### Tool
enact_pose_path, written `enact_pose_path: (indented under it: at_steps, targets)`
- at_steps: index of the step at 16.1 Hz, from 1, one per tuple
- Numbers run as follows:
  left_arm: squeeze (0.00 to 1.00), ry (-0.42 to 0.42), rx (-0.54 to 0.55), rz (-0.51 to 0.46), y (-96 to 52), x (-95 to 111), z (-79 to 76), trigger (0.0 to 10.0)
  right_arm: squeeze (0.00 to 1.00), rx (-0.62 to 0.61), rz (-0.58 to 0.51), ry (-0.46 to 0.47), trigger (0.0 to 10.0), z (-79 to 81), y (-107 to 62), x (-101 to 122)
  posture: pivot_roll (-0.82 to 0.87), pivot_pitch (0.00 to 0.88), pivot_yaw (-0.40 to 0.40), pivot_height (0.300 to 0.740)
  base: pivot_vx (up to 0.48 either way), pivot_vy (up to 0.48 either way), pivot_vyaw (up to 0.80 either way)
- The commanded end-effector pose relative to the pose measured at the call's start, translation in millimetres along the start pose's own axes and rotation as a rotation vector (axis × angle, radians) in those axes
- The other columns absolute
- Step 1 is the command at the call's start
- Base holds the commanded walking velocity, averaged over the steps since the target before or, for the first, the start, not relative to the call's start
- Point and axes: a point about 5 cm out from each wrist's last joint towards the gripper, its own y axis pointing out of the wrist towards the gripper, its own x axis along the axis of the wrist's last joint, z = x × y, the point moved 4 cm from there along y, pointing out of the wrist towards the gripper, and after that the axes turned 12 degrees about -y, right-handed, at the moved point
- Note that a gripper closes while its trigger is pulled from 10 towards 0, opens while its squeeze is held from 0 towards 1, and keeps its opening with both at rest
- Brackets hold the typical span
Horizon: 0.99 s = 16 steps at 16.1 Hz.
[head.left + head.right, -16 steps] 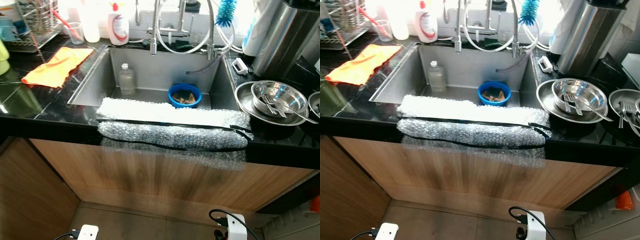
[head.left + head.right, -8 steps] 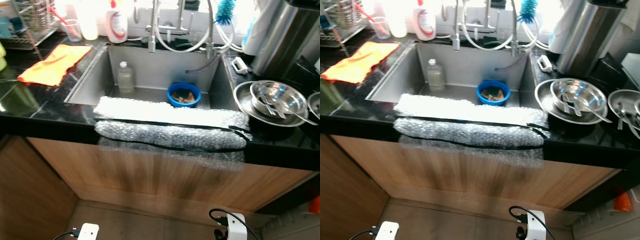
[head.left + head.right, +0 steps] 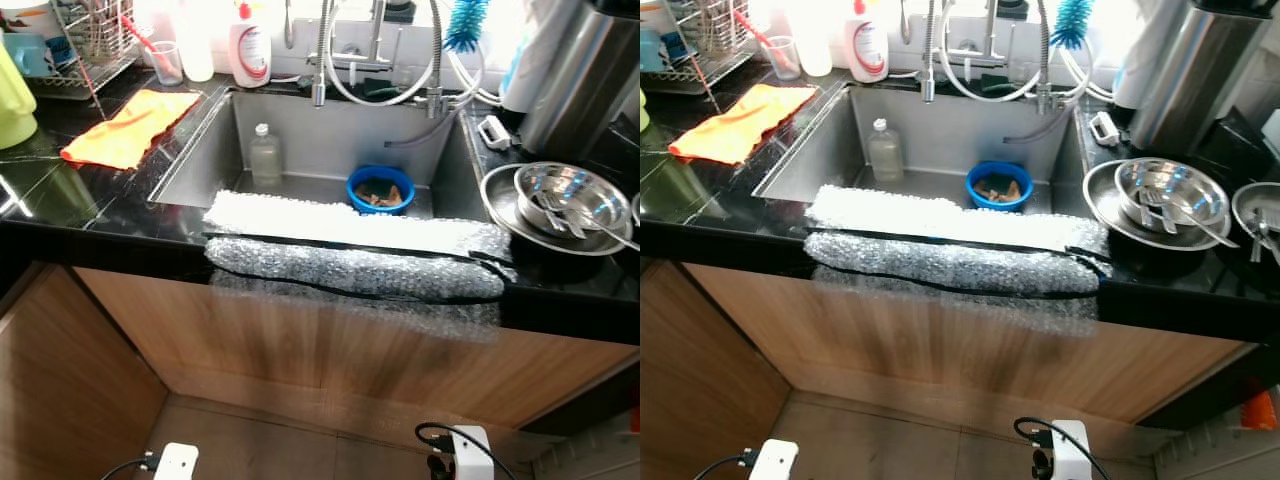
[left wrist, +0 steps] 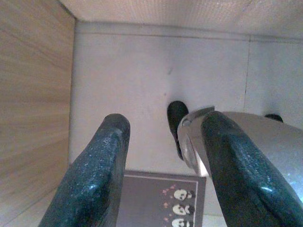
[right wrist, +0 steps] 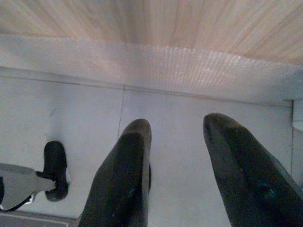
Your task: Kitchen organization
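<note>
Nothing on the worktop (image 3: pixel 90 215) has shifted; just the head camera swings slightly. Both arms hang idle, left gripper (image 4: pixel 163 165) and right gripper (image 5: pixel 182 165) with fingers spread over the floor. Steel bowls (image 3: pixel 565 195) wait beside the sink (image 3: pixel 330 140), untouched.

An orange cloth (image 3: pixel 128 128) lies on the glossy black bench (image 3: pixel 70 200). A blue bowl (image 3: pixel 380 188) sits in the grey steel sink (image 3: pixel 330 130). Cabinet fronts (image 3: pixel 330 350) are wood-grained brown.

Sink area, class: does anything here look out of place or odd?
Yes. A sheet of bubble wrap, held by black tape, is draped over the sink's front edge, hanging onto the wooden cabinet front. An orange cloth lies crumpled on the black counter beside the sink.
</note>
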Motion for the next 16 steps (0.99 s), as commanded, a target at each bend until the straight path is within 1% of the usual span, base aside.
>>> enact_pose_path:
  at_steps: [1, 2, 3, 4, 5, 6, 7, 8, 10, 12, 14, 16]
  targets:
    - [0.0, 0.025, 0.006, 0.002, -2.5, -5.3, 2.7, 10.0, 0.0, -0.024, -0.011, 0.003, 10.0, -8.0, -4.0, -5.7, 0.06, 0.072, -0.025, 0.74, 0.0, 0.0, 0.0]
    - [0.0, 0.016, 0.013, -0.018, -2.8, -3.6, 3.0, 10.0, 0.0, -0.04, -0.036, -0.002, 10.0, -13.7, -8.0, -9.3, 0.06, 0.076, -0.025, 0.74, 0.0, 0.0, 0.0]
    - [0.0, 0.01, 0.021, -0.043, -3.3, -1.3, 3.4, 10.0, 0.0, -0.069, -0.083, -0.002, 10.0, -22.0, -12.9, -9.6, 0.06, 0.075, -0.025, 0.74, 0.0, 0.0, 0.0]
    - [0.0, 0.009, 0.024, -0.078, -4.0, 3.2, 4.5, 10.0, 0.0, -0.094, -0.13, 0.005, 10.0, -28.0, -15.4, -4.9, 0.05, 0.075, -0.025, 0.74, 0.0, 0.0, 0.0]
    - [0.0, 0.013, 0.0, -0.189, -7.1, 19.5, 5.8, 10.0, 0.0, -0.107, -0.173, 0.003, 10.0, -31.3, -16.9, 1.0, 0.05, 0.075, -0.026, 0.74, 0.0, 0.0, 0.0]
    - [0.0, 0.025, -0.033, -0.322, -14.0, 39.8, 7.2, 10.0, 0.0, -0.12, -0.216, 0.005, 10.0, -33.9, -18.4, 7.9, 0.05, 0.072, -0.027, 0.74, 0.0, 0.0, 0.0]
    - [0.0, 0.03, -0.042, -0.364, -17.1, 46.5, 7.9, 10.0, 0.0, -0.127, -0.238, 0.007, 10.0, -35.2, -19.3, 11.3, 0.05, 0.072, -0.027, 0.74, 0.0, 0.0, 0.0]
    - [0.0, 0.036, -0.049, -0.472, -27.1, 63.4, 8.4, 10.0, 0.0, -0.145, -0.325, -0.008, 10.0, -38.3, -24.0, 25.6, 0.05, 0.066, -0.029, 0.74, 0.0, 0.0, 0.0]
    - [0.0, 0.044, -0.048, -0.551, -37.6, 74.4, 5.5, 10.0, 0.0, -0.162, -0.412, -0.011, 10.0, -38.8, -31.1, 42.2, 0.05, 0.057, -0.03, 0.74, 0.0, 0.0, 0.0]
    - [0.0, 0.046, -0.043, -0.604, -46.2, 81.1, 5.3, 10.0, 0.0, -0.175, -0.46, -0.022, 10.0, -36.4, -36.4, 51.3, 0.05, 0.051, -0.031, 0.74, 0.0, 0.0, 0.0]
    - [0.0, 0.044, -0.033, -0.683, -63.8, 96.1, 7.7, 10.0, 0.0, -0.209, -0.537, -0.036, 10.0, -38.0, -48.8, 69.3, 0.05, 0.038, -0.029, 0.74, 0.0, 0.0, 0.0]
    - [0.0, 0.056, -0.022, -0.729, -79.5, 106.1, 11.6, 10.0, 0.0, -0.23, -0.59, -0.059, 10.0, -35.7, -62.8, 80.7, 0.04, 0.03, -0.028, 0.74, 0.0, 0.0, 0.0]
